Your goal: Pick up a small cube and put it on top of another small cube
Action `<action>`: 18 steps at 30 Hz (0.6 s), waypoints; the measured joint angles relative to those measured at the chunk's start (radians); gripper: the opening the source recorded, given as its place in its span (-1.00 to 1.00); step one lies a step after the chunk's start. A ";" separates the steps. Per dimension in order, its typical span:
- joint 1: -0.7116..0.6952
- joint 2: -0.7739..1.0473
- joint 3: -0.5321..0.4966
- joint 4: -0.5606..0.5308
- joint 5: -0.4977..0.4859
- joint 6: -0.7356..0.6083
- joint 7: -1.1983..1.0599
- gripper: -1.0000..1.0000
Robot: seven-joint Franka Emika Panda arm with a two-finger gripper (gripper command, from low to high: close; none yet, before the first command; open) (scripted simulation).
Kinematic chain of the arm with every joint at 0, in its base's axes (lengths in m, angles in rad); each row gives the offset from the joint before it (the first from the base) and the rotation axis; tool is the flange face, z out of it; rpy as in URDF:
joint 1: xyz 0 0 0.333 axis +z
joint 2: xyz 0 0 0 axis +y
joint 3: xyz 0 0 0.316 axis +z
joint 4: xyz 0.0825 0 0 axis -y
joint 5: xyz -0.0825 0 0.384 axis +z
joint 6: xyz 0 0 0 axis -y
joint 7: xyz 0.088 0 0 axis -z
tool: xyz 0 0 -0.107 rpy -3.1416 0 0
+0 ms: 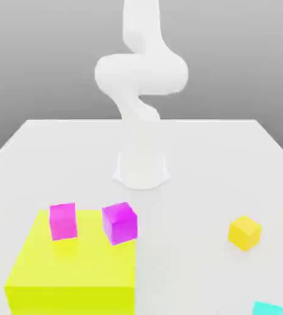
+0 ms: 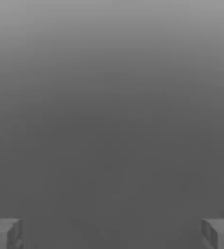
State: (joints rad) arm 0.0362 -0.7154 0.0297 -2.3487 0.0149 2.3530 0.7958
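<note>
The small orange-yellow cube (image 1: 245, 232) rests on the white table (image 1: 230, 160) at the exterior view's right. Two magenta cubes of the same size are at the left: one (image 1: 63, 220) stands on the large lime-yellow block (image 1: 70, 271), the other (image 1: 119, 222) sits at that block's far right corner. In the hand view my gripper (image 2: 112, 233) is open, its two grey fingertips (image 2: 4, 233) far apart with only a plain grey background between them. The white arm (image 1: 141, 74) rises from its base and leaves the exterior view at the top.
The arm's base (image 1: 143, 167) stands mid-table behind the cubes. A small cyan cube (image 1: 268, 309) lies at the front right edge of the exterior view. The lime-yellow block takes up the front left of the table.
</note>
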 joint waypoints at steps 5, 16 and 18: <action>0.080 0.191 0.077 -0.106 0.028 0.119 -0.006 0.00; 0.231 0.589 0.264 -0.329 0.014 0.366 0.035 0.00; 0.273 0.664 0.295 -0.369 -0.014 0.411 0.060 0.00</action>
State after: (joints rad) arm 0.3091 -0.0517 0.3243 -2.7177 0.0010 2.7638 0.8562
